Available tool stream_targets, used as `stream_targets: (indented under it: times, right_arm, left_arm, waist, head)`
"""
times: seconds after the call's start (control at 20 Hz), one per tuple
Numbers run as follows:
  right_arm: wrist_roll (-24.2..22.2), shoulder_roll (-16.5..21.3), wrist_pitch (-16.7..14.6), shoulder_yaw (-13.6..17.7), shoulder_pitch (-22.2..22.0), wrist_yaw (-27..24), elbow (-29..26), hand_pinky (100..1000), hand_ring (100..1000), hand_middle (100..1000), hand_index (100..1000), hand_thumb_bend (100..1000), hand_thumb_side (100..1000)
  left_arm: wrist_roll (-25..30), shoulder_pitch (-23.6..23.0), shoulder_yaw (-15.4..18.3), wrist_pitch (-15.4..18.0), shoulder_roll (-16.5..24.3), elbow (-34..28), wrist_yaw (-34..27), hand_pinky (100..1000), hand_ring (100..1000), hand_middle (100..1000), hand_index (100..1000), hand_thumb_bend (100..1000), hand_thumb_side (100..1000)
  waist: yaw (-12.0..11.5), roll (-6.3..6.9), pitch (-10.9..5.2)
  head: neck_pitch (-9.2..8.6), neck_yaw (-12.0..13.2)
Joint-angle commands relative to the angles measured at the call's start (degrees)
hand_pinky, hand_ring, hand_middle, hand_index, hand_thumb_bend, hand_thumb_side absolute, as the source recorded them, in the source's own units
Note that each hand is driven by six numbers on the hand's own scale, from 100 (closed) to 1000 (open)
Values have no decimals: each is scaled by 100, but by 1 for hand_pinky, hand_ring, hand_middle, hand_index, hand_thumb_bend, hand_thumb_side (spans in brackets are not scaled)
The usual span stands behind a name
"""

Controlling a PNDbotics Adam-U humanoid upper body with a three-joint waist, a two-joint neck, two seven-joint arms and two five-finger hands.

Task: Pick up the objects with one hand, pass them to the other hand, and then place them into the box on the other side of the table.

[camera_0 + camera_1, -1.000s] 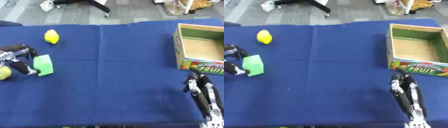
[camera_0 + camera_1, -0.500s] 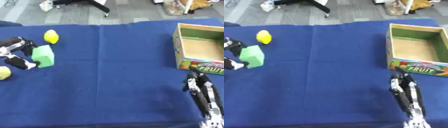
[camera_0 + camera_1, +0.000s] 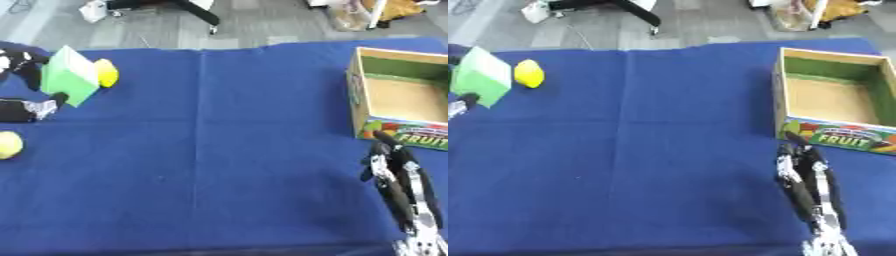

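Green block (image 3: 70, 80) sits pinched in my left hand (image 3: 24, 102) at the table's far left edge, just beside a yellow lemon (image 3: 106, 73) on the blue cloth (image 3: 219, 150), a second yellow fruit (image 3: 9, 145) nearer me, while my right hand (image 3: 398, 187) rests with straight fingers just before the open box (image 3: 404, 100).

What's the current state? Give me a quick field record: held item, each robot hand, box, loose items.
held item: green block, lifted off the blue tablecloth
left robot hand: at left edge, pinching the block
right robot hand: idle, open, lower right, beside the box
box: cardboard fruit box, right side, looks empty
loose items: lemon far left; yellow round fruit at left edge
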State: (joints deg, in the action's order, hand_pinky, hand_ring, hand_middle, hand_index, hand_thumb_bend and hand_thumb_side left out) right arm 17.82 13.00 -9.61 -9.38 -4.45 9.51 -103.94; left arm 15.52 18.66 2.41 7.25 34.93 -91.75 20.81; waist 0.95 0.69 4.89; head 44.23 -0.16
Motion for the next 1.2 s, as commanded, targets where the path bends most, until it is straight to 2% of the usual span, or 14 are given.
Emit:
stream_targets:
  times: [0.05, 0.15, 0.3, 0.6, 0.75, 0.85, 0.9, 0.95, 1.05, 1.2]
  right_arm:
    - [-100, 280, -2, -69, 126, 80, -346, 369, 355, 431, 852, 100, 688]
    - [-204, 480, -25, -154, 246, 197, -585, 372, 357, 433, 854, 100, 655]
    - [-439, 884, -149, -364, 561, 429, -965, 383, 363, 441, 869, 100, 510]
    - [-923, 1596, -579, -940, 1326, 866, -1064, 389, 360, 431, 910, 100, 334]
    - [-1147, 1730, -816, -1143, 1712, 1064, -1065, 388, 354, 414, 929, 100, 247]
    - [-1251, 1757, -987, -1164, 1991, 1213, -1065, 386, 352, 410, 932, 100, 230]
    - [-1295, 1770, -1068, -1157, 2135, 1253, -1065, 380, 346, 396, 938, 100, 170]
    - [-1344, 1789, -1149, -1152, 2275, 1312, -1065, 376, 342, 390, 939, 100, 151]
    - [-1413, 1795, -1306, -1122, 2558, 1466, -1065, 359, 329, 377, 942, 100, 146]
    - [-1472, 1742, -1259, -1149, 2987, 1725, -1065, 332, 310, 354, 949, 100, 144]
  left_arm:
    - [-318, -101, 58, 43, -324, -575, -320, 729, 502, 482, 601, 100, 394]
    - [-498, -203, -80, -34, -583, -867, -499, 729, 505, 488, 606, 100, 414]
    - [-763, -306, -347, -246, -955, -1298, -765, 727, 507, 490, 608, 100, 436]
    - [-1153, -453, -1028, -738, -1432, -1877, -1264, 727, 510, 492, 609, 100, 472]
    - [-1108, -412, -1235, -967, -1575, -1975, -1502, 728, 512, 494, 612, 100, 483]
    - [-1051, -388, -1293, -1068, -1588, -2023, -1673, 728, 513, 495, 613, 100, 488]
    - [-1023, -380, -1307, -1106, -1577, -2033, -1762, 729, 515, 497, 616, 100, 508]
    - [-969, -371, -1379, -1156, -1571, -2017, -1848, 729, 515, 498, 617, 101, 514]
    - [-827, -351, -1517, -1238, -1565, -1988, -2022, 729, 516, 499, 617, 103, 523]
    - [-663, -297, -1590, -1322, -1507, -1969, -2286, 729, 515, 499, 618, 100, 531]
  waist:
    - [-35, -94, -100]
    - [-70, -132, -119]
    - [-119, -187, -157]
    - [-229, -226, -223]
    - [-260, -230, -224]
    - [-237, -233, -205]
    - [-223, -234, -196]
    - [-221, -236, -195]
    - [-211, -239, -181]
    - [-187, -239, -154]
  head:
    - [-11, -35]
    - [-11, -41]
    - [-11, -55]
    - [-11, -146]
    - [-11, -159]
    - [-11, -139]
    - [-11, -125]
    - [-11, -124]
    - [-11, -112]
    - [-11, -79]
